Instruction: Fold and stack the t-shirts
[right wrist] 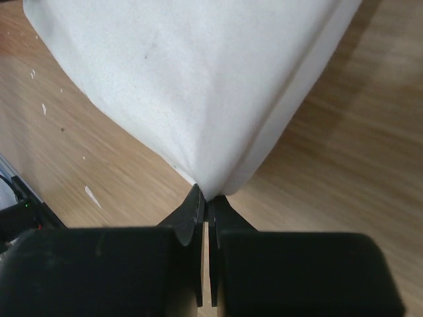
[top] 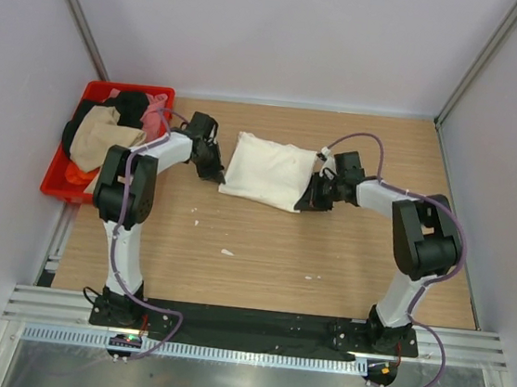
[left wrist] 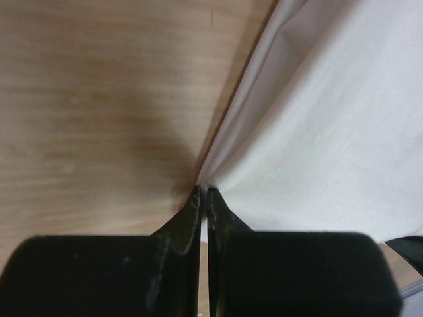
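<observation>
The cream t-shirt [top: 266,169], judged soft and limp, is pinched at its 8 o'clock corner by the left gripper [top: 212,171] and at 4 o'clock by the right gripper [top: 312,198].

A wooden table [top: 261,250] carries a folded cream shirt [top: 266,169] at far centre, a red crate [top: 60,176] at its far-left edge, and white specks [top: 227,252] nearer.
</observation>
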Controlling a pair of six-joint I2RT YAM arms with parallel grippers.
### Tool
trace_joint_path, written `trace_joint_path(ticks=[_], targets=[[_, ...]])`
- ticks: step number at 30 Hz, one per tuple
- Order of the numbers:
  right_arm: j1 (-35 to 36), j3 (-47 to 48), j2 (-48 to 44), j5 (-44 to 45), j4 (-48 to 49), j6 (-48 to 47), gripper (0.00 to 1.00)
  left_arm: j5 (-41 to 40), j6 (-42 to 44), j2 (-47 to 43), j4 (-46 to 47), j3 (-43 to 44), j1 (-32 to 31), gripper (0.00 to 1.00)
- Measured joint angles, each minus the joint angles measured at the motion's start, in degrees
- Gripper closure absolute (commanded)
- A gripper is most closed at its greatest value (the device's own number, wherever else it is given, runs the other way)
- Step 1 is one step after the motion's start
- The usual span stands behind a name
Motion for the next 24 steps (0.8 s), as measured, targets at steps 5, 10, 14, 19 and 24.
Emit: trace_joint_path(ticks=[5,10,14,19,24], targets=[[1.09,-5.75,-5.2,1.18,-1.03,1.25,0.78,-2.89,-2.27,-5.53,-4.39,-6.16,-2.01,0.71],[1.22,-7.67,-7.63,3.76,-4.7,2.19,0.6,-8.22,-3.5,-8.74,-10.64,-6.56,-1.44,0.57],[1.14,-6.43,-9.25,7.1,-9.94,2.4,0.61,-10.38,-3.43,-8.92,-14.34,-1.25,-1.14,0.56],[1.07,1.6,-9.25,10.93,-15.67,2.36,0.66,-6.01,-3.45,-9.49,-10.6,4.11,-1.33,0.57],[1.07,14.4,-3.58,11.54,-16.15,2.19,0.71,0.15,-3.58,-5.42,-4.33,9.22,-1.86,0.58]])
